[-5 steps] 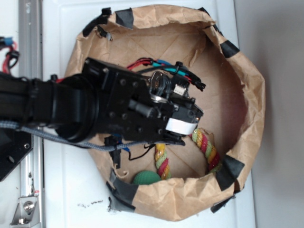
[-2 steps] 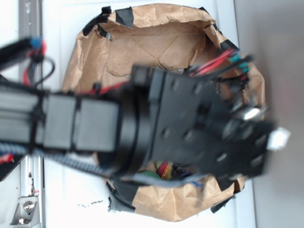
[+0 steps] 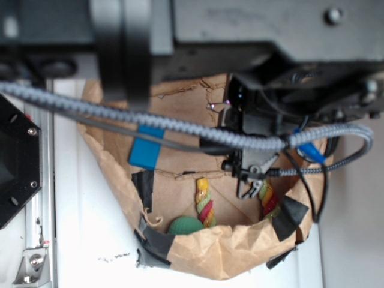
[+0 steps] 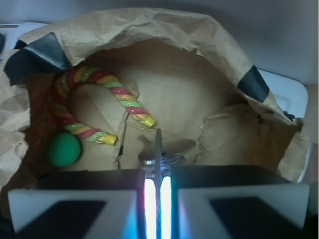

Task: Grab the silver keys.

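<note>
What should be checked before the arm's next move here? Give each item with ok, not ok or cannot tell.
1. Gripper closed on something: ok; the pads meet on a thin ring in the wrist view.
2. Silver keys held: ok; they hang just past the fingertips.
3. Whole bunch lifted off the paper bowl floor: cannot tell.
4. Rope toy clear of the grip: ok; it lies apart, to the left in the wrist view.
5. Green ball and blue block untouched: ok.
6. Cables clear of the bowl rim: cannot tell.
</note>
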Robot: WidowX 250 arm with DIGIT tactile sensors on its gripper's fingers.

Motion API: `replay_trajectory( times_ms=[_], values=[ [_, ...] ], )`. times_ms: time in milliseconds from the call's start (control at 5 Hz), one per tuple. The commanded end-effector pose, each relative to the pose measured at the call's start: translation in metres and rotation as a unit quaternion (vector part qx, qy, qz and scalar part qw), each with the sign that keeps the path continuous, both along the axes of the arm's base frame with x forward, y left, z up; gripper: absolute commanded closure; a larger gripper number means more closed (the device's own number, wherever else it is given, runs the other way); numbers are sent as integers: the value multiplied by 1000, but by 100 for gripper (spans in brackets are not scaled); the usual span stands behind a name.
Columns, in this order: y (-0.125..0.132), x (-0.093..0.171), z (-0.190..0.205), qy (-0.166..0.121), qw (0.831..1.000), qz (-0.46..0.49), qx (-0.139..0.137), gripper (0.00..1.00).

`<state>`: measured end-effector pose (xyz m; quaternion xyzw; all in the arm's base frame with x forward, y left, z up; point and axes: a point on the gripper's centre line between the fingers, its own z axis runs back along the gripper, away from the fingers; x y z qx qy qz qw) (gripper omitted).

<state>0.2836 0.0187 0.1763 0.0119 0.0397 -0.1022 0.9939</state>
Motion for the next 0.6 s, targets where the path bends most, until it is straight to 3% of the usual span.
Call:
replay_trajectory(
  times_ms=[0, 400],
  values=[
    [12, -1, 25, -49, 999, 5, -16, 100],
    [3, -2, 12, -76, 997, 10, -3, 100]
  ],
)
